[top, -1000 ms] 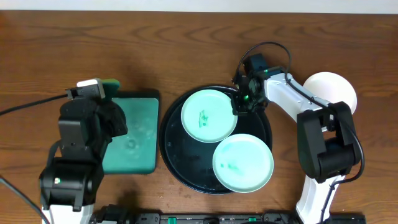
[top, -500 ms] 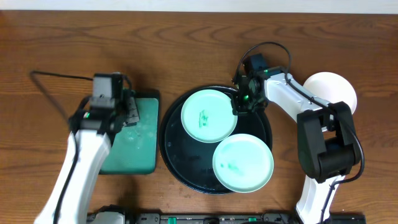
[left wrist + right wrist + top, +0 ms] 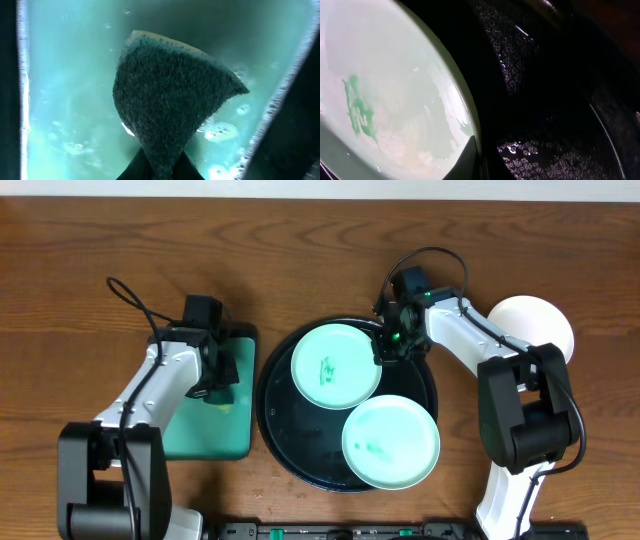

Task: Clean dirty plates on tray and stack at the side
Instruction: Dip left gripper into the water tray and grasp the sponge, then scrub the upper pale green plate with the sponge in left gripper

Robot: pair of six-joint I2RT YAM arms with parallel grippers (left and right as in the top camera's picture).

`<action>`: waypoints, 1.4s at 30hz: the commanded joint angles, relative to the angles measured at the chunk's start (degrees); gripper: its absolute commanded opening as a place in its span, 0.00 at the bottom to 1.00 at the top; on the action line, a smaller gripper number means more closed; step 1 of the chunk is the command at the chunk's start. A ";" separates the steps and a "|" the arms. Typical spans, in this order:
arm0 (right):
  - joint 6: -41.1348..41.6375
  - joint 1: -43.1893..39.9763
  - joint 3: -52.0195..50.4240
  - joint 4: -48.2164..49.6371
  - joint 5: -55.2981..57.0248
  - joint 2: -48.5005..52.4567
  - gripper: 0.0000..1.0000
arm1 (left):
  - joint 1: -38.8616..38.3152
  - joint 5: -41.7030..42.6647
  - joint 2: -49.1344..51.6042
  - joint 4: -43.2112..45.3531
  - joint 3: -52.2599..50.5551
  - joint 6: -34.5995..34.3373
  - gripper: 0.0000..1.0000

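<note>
On the left, the left gripper [image 3: 161, 169] was clamped on one end of the sponge [image 3: 170, 95], holding it low over the wet teal tray [image 3: 65, 75]. My worry: a soaked sponge pinched that close to its edge could wriggle loose, or drip on the table [image 3: 100, 240] on the way over. That arm reached forward from its base, elbow out, wrist pointing down. In the middle, the tray [image 3: 272, 435] held the top plate [image 3: 335, 366] and bottom plate [image 3: 390, 442], both mint and smeared green. The right gripper [image 3: 392, 352] was pinched on the top plate's right rim, and a slick, thin rim like that could slide out when lifted. That arm stretched forward and bent left, wrist down. The white plate [image 3: 540, 320] sat on the table right of the tray.
</note>
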 commanded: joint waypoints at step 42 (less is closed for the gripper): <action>0.57 0.26 -0.13 -0.35 -0.28 0.74 0.01 | -24.35 26.93 17.66 30.84 0.31 -41.31 0.07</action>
